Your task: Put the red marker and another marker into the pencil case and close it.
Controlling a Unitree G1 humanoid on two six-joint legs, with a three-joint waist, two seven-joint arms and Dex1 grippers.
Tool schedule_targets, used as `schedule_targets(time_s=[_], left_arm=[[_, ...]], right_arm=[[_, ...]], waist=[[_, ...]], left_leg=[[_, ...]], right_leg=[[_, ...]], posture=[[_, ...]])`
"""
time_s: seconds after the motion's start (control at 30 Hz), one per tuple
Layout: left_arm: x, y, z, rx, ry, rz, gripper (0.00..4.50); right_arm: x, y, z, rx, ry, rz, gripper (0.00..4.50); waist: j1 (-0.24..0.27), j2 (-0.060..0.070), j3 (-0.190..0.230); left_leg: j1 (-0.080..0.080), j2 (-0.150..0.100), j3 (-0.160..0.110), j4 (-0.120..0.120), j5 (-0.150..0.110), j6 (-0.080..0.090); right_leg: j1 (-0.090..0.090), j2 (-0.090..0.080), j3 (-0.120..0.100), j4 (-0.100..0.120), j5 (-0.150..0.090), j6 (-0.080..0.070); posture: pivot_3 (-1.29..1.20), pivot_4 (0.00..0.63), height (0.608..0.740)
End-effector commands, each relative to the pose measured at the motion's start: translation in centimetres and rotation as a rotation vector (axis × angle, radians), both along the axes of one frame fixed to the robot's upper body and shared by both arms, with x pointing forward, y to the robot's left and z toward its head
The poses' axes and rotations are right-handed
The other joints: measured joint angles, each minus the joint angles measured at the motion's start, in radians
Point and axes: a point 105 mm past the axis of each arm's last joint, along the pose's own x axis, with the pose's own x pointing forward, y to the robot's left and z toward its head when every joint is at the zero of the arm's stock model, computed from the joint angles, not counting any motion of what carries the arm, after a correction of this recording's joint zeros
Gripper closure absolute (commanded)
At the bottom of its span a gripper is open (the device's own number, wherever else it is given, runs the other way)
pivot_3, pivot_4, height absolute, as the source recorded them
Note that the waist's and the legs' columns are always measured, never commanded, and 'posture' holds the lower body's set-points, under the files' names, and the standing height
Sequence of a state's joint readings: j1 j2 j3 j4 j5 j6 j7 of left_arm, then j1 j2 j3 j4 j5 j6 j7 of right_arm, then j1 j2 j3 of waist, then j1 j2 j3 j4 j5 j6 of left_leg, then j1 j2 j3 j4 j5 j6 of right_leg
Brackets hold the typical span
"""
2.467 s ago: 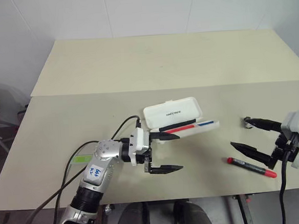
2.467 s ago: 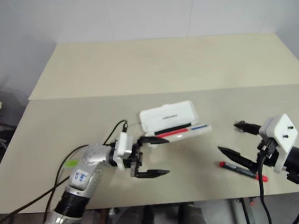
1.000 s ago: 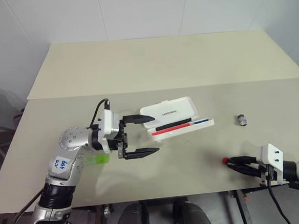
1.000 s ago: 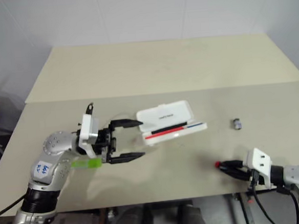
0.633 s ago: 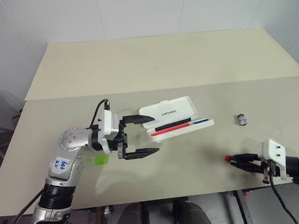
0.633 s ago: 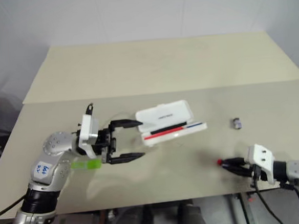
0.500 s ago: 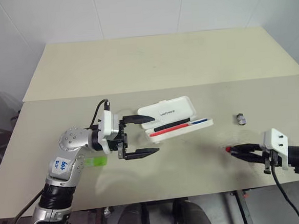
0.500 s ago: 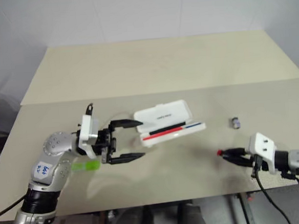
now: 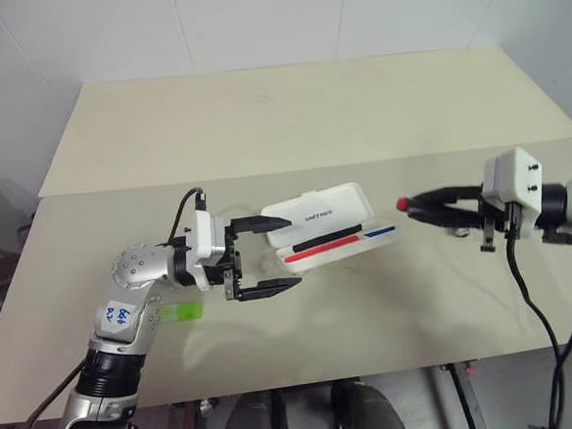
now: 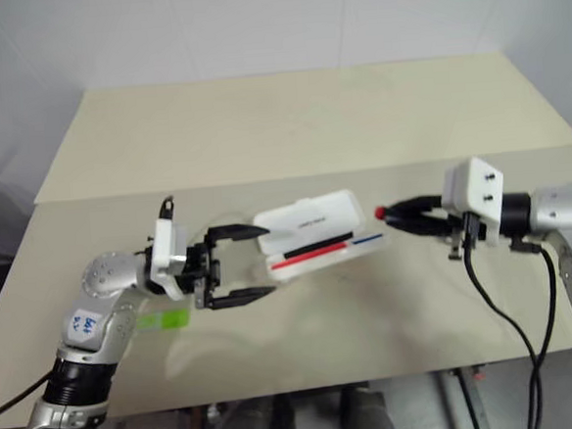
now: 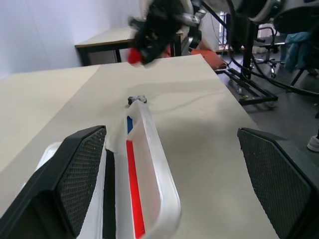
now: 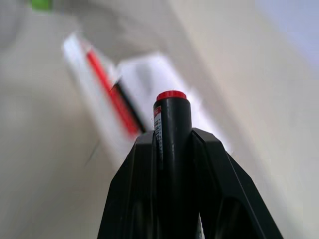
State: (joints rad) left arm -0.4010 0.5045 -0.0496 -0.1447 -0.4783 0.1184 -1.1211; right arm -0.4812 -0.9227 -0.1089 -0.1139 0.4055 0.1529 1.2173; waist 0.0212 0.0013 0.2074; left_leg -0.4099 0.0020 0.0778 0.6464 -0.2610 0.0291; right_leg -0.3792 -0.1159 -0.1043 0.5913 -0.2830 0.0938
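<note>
The white pencil case (image 9: 317, 208) lies open mid-table, a thin red stick and a thin blue one in its tray (image 9: 339, 241). My right gripper (image 9: 425, 208) is shut on the red marker (image 12: 171, 130). It holds the marker tilted in the air just right of the case, with the red end (image 9: 402, 204) pointing at it. My left gripper (image 9: 293, 253) hovers open at the case's left end, nothing between its fingers. The other marker, a light-green highlighter (image 10: 164, 320), lies on the table beneath my left forearm.
A small dark object (image 11: 137, 99) sits on the table past the case's right end. A seam (image 9: 117, 185) runs across the tabletop behind the case. The near table edge (image 9: 376, 377) is close to both arms.
My right gripper has risen from near the front table edge, carrying the red marker up and left toward the case. The left gripper has risen a little and moved left.
</note>
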Motion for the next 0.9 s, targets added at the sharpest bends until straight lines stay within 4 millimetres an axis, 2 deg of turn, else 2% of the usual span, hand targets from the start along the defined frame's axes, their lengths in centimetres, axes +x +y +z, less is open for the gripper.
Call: schedule_targets(time_s=[0.03,0.13,0.43,0.6,0.9], left_arm=[[-0.2,0.0,0.5,-0.006,-0.049,0.014,0.0],[0.0,0.2,0.3,-0.001,-0.056,0.037,0.0],[0.4,1.1,0.2,0.005,-0.072,0.103,0.0],[0.5,1.3,0.2,0.007,-0.082,0.122,0.0],[0.3,1.4,0.0,0.015,-0.088,0.147,0.0]], right_arm=[[0.8,2.3,-0.8,0.004,-0.02,0.063,3.88],[1.8,4.9,-1.8,0.023,-0.029,0.137,3.88],[4.1,9.7,-4.4,0.043,-0.023,0.247,3.88],[4.8,10.8,-5.7,0.048,-0.021,0.266,3.88],[2.6,11.2,-8.7,0.049,0.053,0.322,3.88]], waist=[[0.0,0.0,0.0],[0.0,0.0,0.0],[-0.009,0.0,0.0],[-0.018,0.0,0.0],[-0.025,0.0,0.0]], left_leg=[[0.0,0.0,0.0,0.0,0.0,0.0],[-0.001,0.0,0.001,0.0,0.002,0.002],[-0.002,-0.001,0.005,0.001,0.003,0.003],[-0.003,-0.002,0.014,0.001,0.004,0.004],[-0.001,0.0,0.016,0.001,0.004,0.003]], right_leg=[[0.0,0.0,0.0,0.0,0.0,0.0],[-0.001,0.0,0.0,0.0,0.0,0.0],[-0.005,-0.001,0.0,0.007,0.001,0.001],[-0.012,-0.001,0.0,0.015,0.001,0.001],[-0.013,-0.002,0.001,0.017,0.001,0.001]], posture=[[0.0,0.15,0.74],[0.0,0.15,0.74],[0.0,0.15,0.74],[0.0,0.15,0.74],[0.0,0.15,0.74]])
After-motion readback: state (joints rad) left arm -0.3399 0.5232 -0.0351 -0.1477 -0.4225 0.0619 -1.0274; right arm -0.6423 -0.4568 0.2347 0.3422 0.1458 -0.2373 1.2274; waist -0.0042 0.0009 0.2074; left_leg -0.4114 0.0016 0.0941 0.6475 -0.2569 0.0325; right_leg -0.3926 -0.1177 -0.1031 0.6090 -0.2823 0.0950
